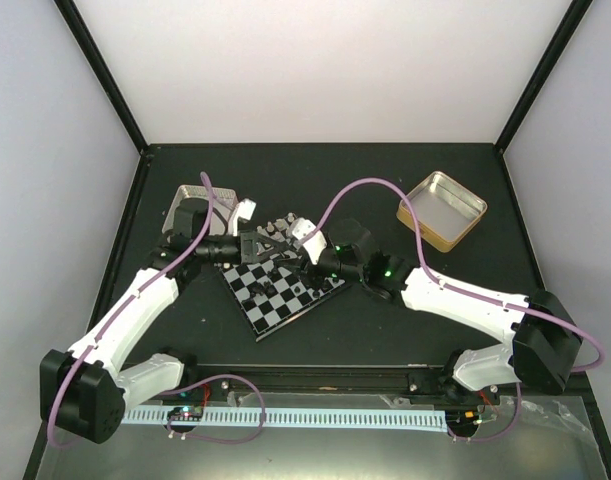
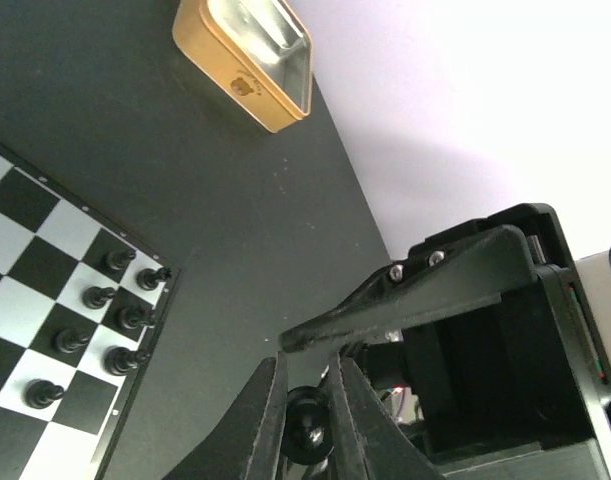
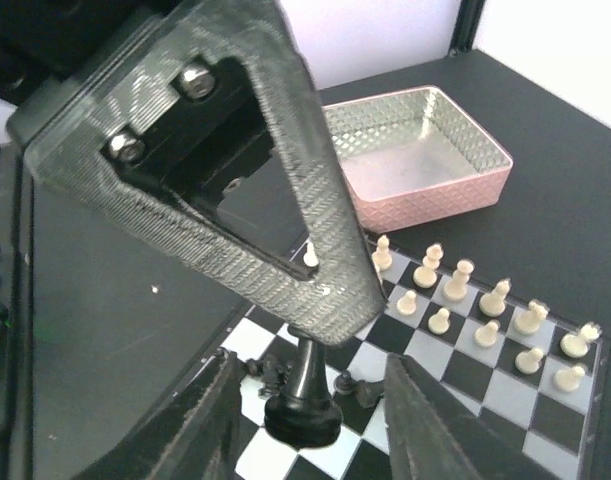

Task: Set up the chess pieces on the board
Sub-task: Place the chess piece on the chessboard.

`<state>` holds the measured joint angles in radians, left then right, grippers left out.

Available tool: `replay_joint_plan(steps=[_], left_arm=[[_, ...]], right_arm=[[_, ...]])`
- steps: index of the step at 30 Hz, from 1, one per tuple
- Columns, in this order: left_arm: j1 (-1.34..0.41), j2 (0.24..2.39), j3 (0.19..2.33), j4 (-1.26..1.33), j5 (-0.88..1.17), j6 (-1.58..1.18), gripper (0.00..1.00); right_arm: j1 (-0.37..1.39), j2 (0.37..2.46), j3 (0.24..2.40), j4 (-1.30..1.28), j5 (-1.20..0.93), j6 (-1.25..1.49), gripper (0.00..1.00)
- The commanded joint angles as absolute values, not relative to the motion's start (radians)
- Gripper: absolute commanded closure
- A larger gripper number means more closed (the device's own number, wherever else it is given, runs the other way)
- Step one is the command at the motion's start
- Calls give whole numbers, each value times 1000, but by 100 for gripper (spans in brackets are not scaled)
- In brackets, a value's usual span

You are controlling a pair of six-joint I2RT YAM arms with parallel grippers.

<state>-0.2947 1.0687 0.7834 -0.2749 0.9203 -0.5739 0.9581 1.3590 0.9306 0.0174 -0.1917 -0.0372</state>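
A black chess piece hangs above the board, with my left gripper shut on it. Its round base shows between the left fingers. My right gripper is open around the same piece, its fingers standing clear of the base on both sides. The two grippers meet over the board. White pieces stand in two rows on the board. Several black pieces stand near the opposite edge, and a few black ones lie on their sides.
A pink tin lies just past the white pieces' end of the board. A gold tin sits at the table's back right. The booth's dark frame posts and pale walls close in the table.
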Motion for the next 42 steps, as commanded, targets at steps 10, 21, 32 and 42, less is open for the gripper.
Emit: replay_joint_plan(steps=[10, 21, 32, 42], left_arm=[[-393, 1010, 851, -454, 441, -487, 98], [-757, 967, 814, -506, -91, -624, 98], [-967, 1136, 813, -463, -255, -702, 98], [-1011, 1363, 807, -341, -288, -852, 98]], right_arm=[[959, 1203, 851, 75, -19, 175, 34], [959, 1047, 835, -147, 415, 482, 32], [957, 978, 770, -288, 488, 677, 31], [947, 985, 742, -289, 487, 669, 29]])
